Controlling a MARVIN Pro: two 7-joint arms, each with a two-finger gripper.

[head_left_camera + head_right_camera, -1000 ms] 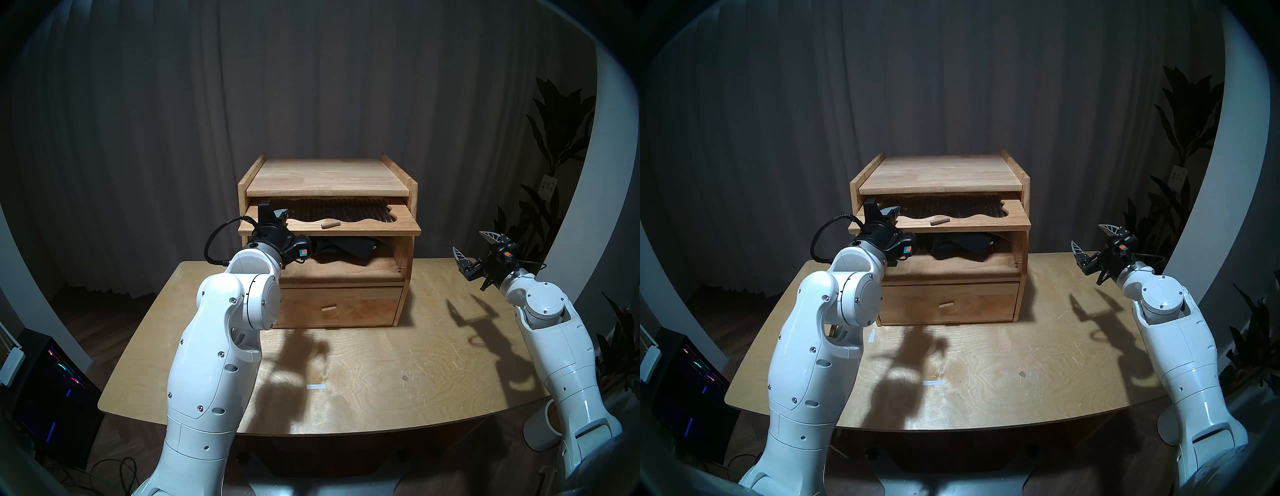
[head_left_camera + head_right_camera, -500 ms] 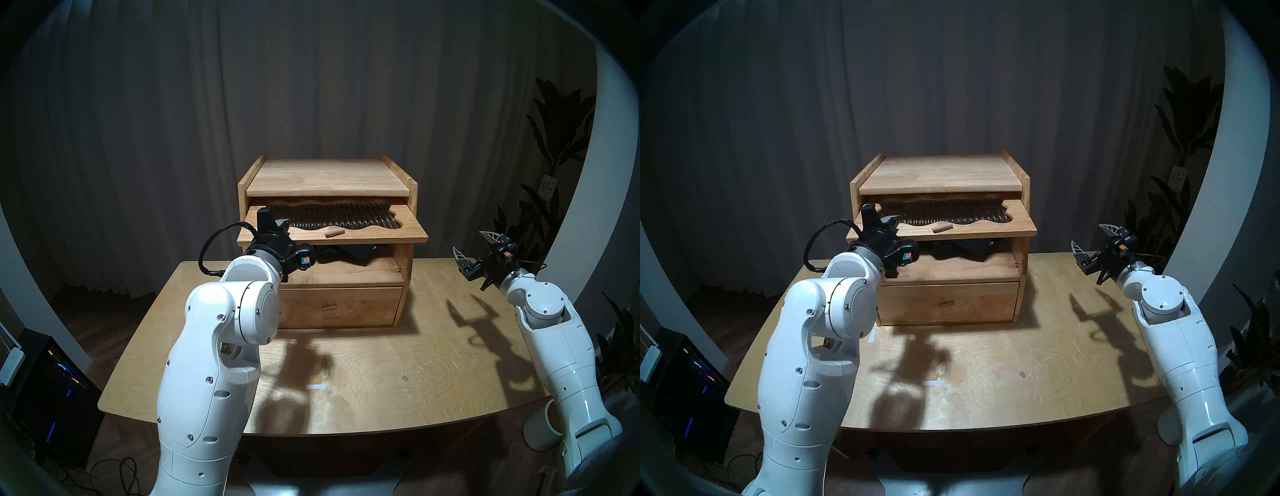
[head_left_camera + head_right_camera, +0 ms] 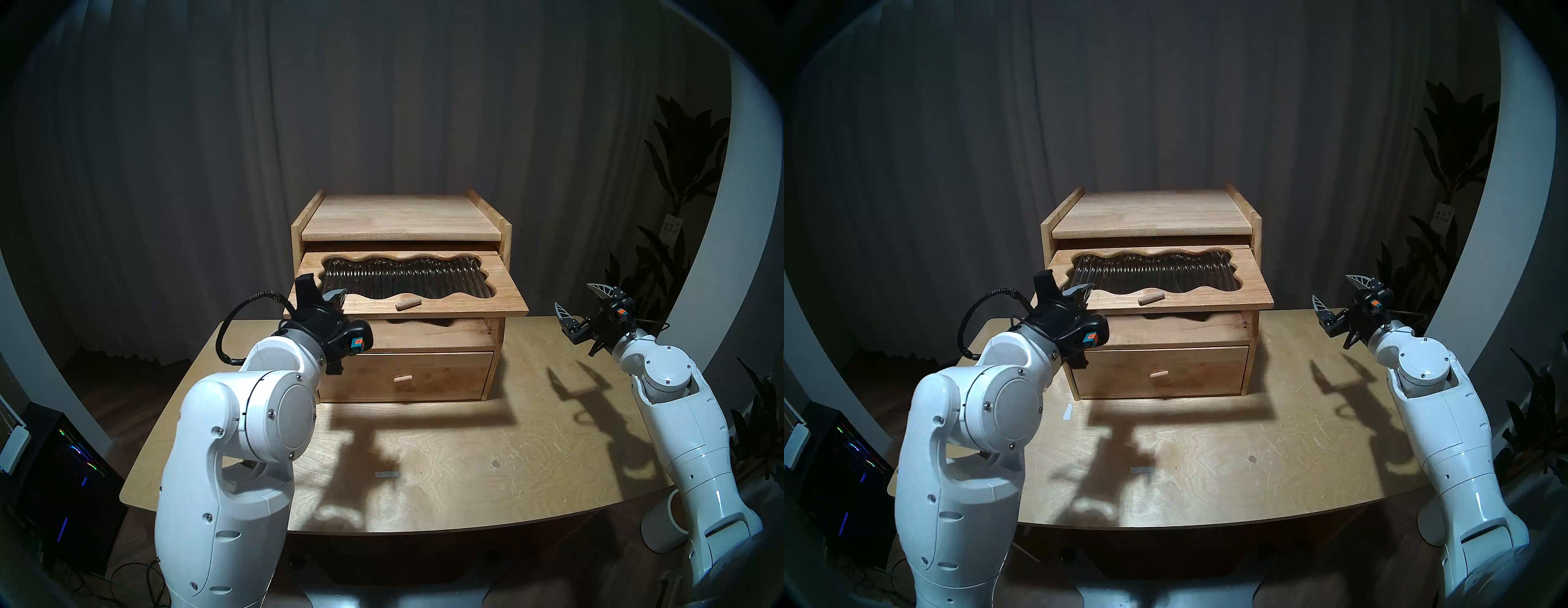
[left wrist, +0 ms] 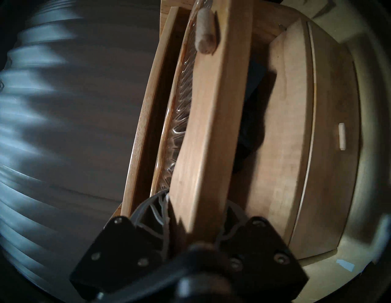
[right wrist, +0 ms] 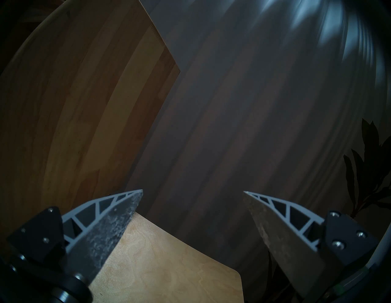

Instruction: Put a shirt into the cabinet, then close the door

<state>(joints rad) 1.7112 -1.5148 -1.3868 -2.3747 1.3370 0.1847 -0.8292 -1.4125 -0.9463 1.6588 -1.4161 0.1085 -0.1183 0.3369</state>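
The light-brown wooden cabinet [image 3: 401,216] stands at the back middle of the table. Its door [image 3: 502,293], a flap with a wavy dark ribbed window and a peg knob [image 3: 408,302], is drawn out and slopes down toward me. My left gripper [image 3: 334,297] is shut on the door's front left corner; in the left wrist view the fingers [image 4: 152,211] clamp the panel [image 4: 203,127]. The black shirt [image 4: 251,122] shows only as a dark mass in the compartment behind the door. My right gripper [image 3: 581,303] is open and empty, right of the cabinet.
The shut drawer [image 3: 445,375] with its peg knob sits under the compartment. The wooden table [image 3: 466,446] carries a small white tape strip [image 3: 387,474]. Plants [image 3: 679,170] stand at the right, a lit computer case [image 3: 63,467] on the floor at left.
My left gripper has pulled the door outward and down toward me, and the arm drew back. The door now juts out over the open compartment and hides most of the shirt from the head views. The right arm has not moved.
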